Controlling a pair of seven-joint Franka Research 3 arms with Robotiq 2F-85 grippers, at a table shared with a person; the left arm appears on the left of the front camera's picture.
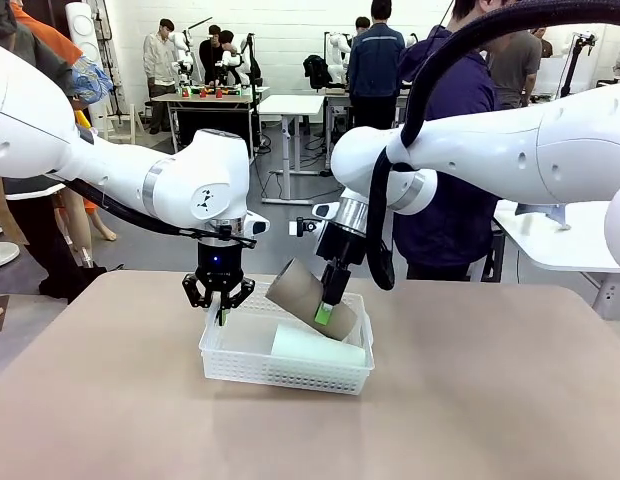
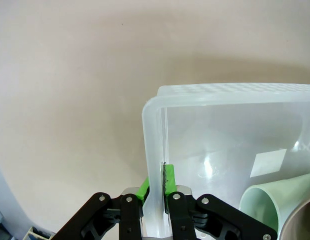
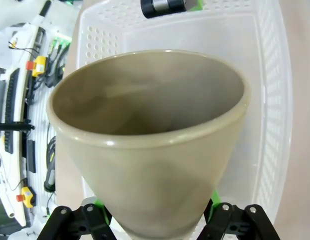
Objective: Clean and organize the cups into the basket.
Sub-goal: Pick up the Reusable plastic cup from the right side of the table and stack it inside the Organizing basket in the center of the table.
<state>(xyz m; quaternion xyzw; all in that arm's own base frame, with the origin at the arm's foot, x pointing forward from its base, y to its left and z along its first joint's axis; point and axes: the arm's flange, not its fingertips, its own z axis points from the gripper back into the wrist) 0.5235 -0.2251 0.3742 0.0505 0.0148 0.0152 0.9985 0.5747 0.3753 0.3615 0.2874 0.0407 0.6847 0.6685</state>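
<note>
The white lattice basket (image 1: 286, 371) sits at the table's middle. My left gripper (image 1: 222, 314) points straight down at its left end, shut on the basket's wall (image 2: 156, 150), one green pad (image 2: 168, 181) on each side. A pale mint cup (image 1: 315, 346) lies on its side inside the basket (image 2: 220, 95), its mouth (image 2: 275, 200) towards the left gripper. My right gripper (image 1: 325, 312) holds a tan-brown cup (image 1: 308, 298) tilted just above the basket, mouth towards the left. In the right wrist view the jaws clasp this cup (image 3: 155, 150) near its base, over the basket (image 3: 275, 100).
A person in a dark blue top (image 1: 452, 150) stands at the table's far edge behind the right arm. The beige tabletop (image 1: 490, 400) is bare around the basket. Other tables and people are far back in the room.
</note>
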